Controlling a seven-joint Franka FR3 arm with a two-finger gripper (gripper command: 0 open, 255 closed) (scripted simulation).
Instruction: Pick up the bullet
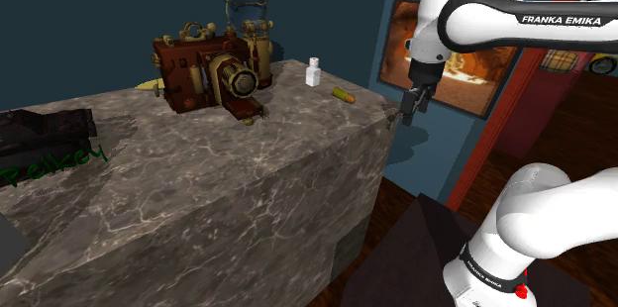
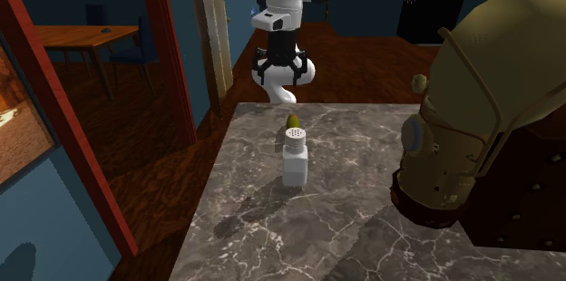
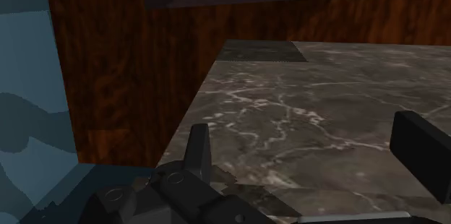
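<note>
Yellowish bullet [image 1: 342, 94] lies flat, long axis toward the wide-open, empty claw [image 1: 409, 112].

White letters "FRANKA EMIKA" stand on the arm's [image 1: 475, 8] black band, and green lettering [image 1: 50, 163], roughly "Pelikey", runs below a black box [image 1: 40, 132] on the bench [image 1: 248, 186].

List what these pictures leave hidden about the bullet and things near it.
- Bullet: second exterior view, lower part hidden behind the white shaker.
- Bullet, shoulder view: too small to tell which end is its tip.
- Brass camera: second exterior view, cut off by the right edge.
</note>
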